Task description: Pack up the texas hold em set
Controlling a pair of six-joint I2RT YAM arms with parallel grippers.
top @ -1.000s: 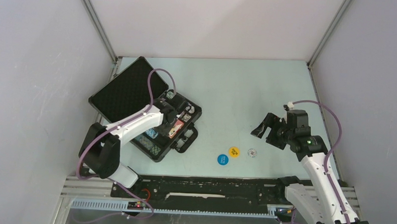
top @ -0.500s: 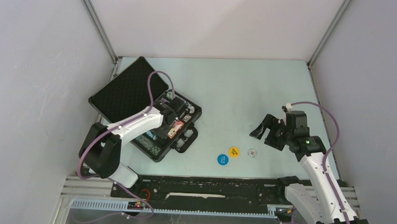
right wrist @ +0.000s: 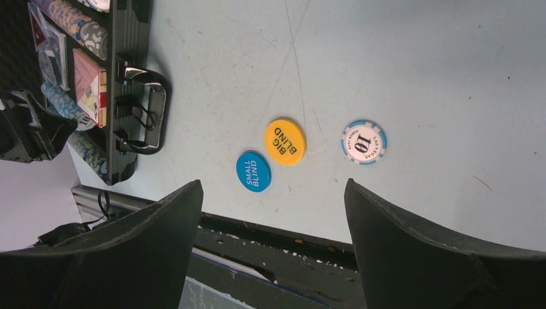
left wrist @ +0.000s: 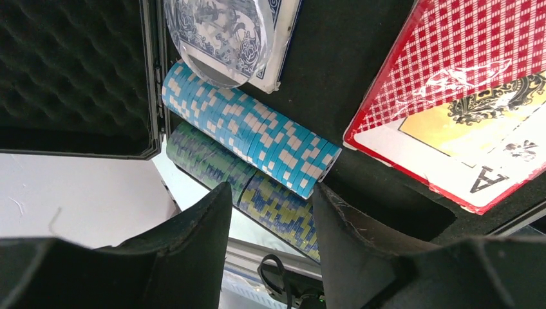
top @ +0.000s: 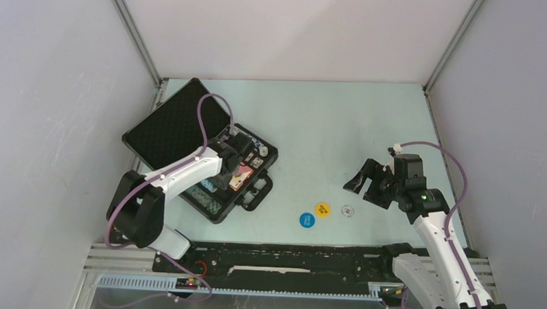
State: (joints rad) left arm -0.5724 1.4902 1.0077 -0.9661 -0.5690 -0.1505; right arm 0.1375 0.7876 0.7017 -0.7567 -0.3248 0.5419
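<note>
The black briefcase (top: 180, 122) lies open at the left, its foam lid laid back. Its base holds a light blue chip row (left wrist: 251, 132), a green and yellow-blue chip row (left wrist: 264, 193), a red card deck (left wrist: 463, 96) and a blue deck (left wrist: 277, 38) under a clear disc. My left gripper (top: 238, 152) hovers over the base, open and empty (left wrist: 270, 193). A yellow disc (top: 323, 209), a blue disc (top: 307, 219) and a white chip (top: 348, 211) lie on the table. My right gripper (top: 361, 179) is open and empty above and right of them (right wrist: 273, 187).
The case handle (right wrist: 151, 109) points toward the discs. The right wrist view shows the yellow "BIG BLIND" disc (right wrist: 284, 141), the blue "SMALL BLIND" disc (right wrist: 254, 170) and the "10" chip (right wrist: 364, 141). A black rail (top: 288, 258) runs along the near edge. Walls enclose the table.
My left gripper has shifted a little toward the back of the case base. My right gripper has stayed about where it was. The discs and chip have not moved.
</note>
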